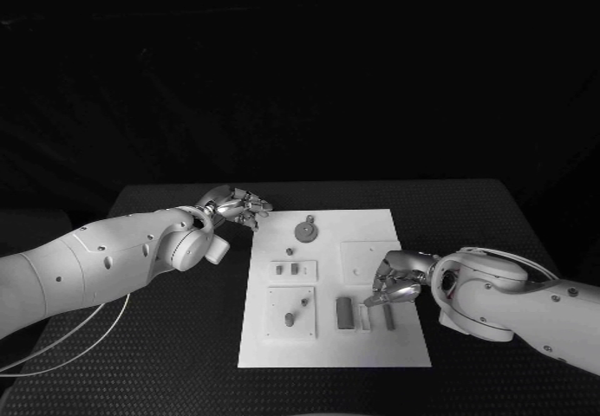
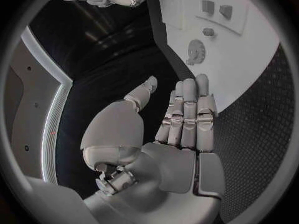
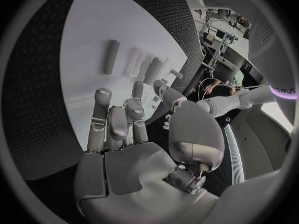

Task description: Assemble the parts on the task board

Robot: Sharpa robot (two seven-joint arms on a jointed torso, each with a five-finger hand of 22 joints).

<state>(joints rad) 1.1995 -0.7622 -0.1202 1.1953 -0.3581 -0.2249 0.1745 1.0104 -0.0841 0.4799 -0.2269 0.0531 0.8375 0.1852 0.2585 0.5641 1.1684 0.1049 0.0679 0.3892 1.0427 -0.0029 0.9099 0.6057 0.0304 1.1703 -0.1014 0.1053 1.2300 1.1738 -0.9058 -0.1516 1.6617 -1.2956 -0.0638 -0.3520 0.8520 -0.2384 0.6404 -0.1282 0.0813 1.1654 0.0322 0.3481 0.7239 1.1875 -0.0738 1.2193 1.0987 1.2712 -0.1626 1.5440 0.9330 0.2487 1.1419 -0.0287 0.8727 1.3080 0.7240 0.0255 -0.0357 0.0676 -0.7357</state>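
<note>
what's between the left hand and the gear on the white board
Only bare white task board and black table separate the left hand from the grey gear, per the head view.

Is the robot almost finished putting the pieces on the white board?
Not nearly. On the task board, the gear and the cylinder lie loose. Neither robot hand holds anything: the left robot hand sits off the board's corner, and the right robot hand hovers open above the board. Assembly seems only partly done.
</note>
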